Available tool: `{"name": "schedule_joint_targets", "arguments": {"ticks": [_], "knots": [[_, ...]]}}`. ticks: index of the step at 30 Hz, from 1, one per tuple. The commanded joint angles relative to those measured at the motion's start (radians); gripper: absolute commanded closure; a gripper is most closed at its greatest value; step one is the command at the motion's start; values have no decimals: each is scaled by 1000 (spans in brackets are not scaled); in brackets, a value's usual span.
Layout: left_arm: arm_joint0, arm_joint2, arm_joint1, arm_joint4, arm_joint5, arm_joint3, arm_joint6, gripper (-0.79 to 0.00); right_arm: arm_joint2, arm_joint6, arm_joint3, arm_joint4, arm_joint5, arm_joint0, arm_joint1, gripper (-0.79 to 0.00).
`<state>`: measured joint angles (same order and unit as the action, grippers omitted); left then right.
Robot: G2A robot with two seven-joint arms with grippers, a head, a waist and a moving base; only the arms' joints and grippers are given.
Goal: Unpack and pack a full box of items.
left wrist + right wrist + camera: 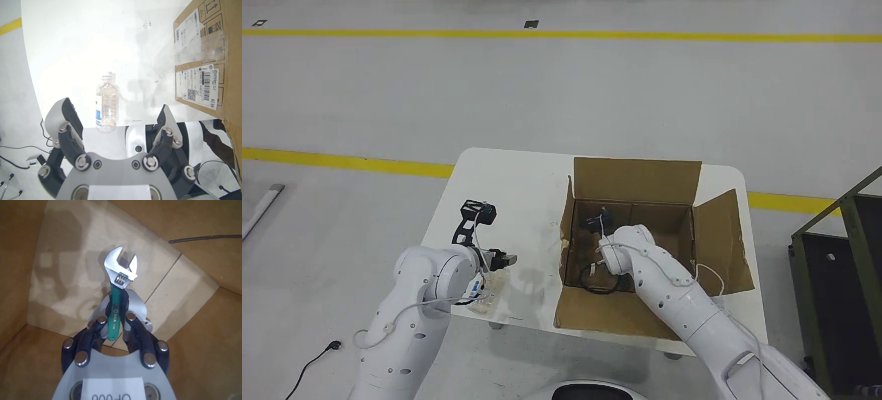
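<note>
The cardboard box [637, 178] sat on the right part of the white table [512, 190] with its flaps folded out. Bare table top lay on the left, all the way to the rounded edges. The right arm was down inside the box. There was flat brown floor [75, 262] under it, with the box walls standing up all round.

The adjustable wrench [121, 266] was inside the box, up off the floor. Its long side ran straight out from the right claw [117, 302], in line with the fingers. The shiny head pointed away from the wrist toward the box floor, and the end of the green handle pointed back at the wrist. The right claw was squeezed tight on the green handle, one finger on each side.

The left claw [115, 108] hung over the bare side of the table with its fingers spread wide, holding and touching nothing. A clear water bottle [107, 102] was at the table's near edge, beyond the fingers and well apart from the side of the box [213, 47]. I could not tell if it stood or lay.
</note>
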<state>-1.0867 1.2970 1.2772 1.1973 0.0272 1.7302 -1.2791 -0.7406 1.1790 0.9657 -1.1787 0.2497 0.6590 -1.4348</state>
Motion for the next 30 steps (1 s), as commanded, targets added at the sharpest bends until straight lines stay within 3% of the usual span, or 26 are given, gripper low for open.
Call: {"name": "schedule_joint_targets", "arguments": {"ticks": [1,11,16,21,30], "knots": [[0,0,0,0,0,0,0,-785,0,6,1,-13,-19,1,0,0],[0,0,0,0,0,0,0,-785,-7,-1,16,-49,-72,10,-5,0],[0,0,0,0,0,0,0,-785,-46,-18,91,-60,-86,30,5,0],[0,0,0,0,0,0,0,-785,-128,22,285,-130,-77,99,40,0],[0,0,0,0,0,0,0,-785,-343,93,754,-230,-152,346,111,0]]}}
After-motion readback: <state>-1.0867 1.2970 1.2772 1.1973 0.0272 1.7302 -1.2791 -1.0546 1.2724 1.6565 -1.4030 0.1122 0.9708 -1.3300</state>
